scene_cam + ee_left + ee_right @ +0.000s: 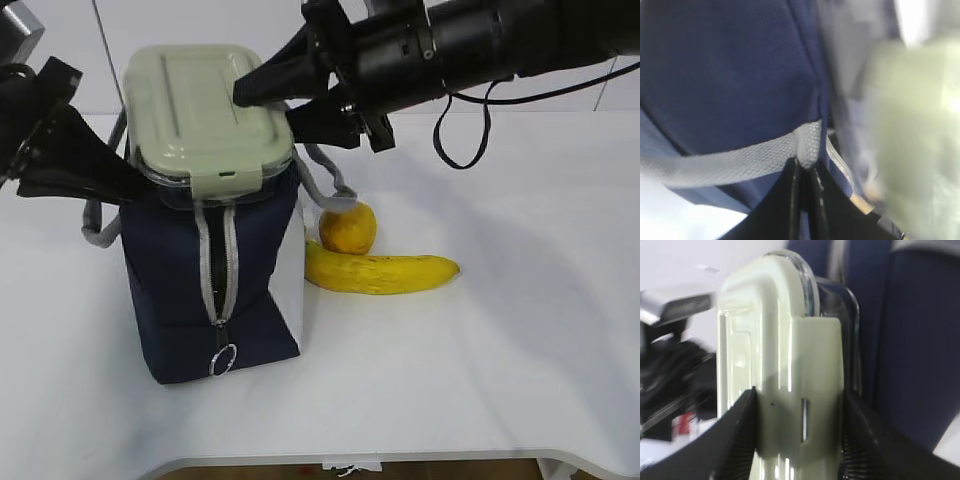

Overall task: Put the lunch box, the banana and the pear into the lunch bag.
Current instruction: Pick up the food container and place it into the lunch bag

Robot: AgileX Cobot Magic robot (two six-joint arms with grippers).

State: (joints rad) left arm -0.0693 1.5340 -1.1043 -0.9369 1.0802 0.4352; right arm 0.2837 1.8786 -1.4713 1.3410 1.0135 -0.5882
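The sage-green lunch box (200, 105) lies tilted across the open top of the navy lunch bag (195, 300). My right gripper (275, 105) is shut on the lunch box's right end; in the right wrist view its jaws clamp the lid and clear base of the lunch box (785, 370). My left gripper (125, 185) is shut on the bag's grey handle strap (807, 145) at the bag's left rim. The pear (348, 228) and the banana (385, 273) lie on the table to the right of the bag.
The white table (520, 330) extends to the right and front. The bag's zipper pull ring (223, 359) hangs on its front. A second grey handle (330, 180) droops over the bag's right side above the pear.
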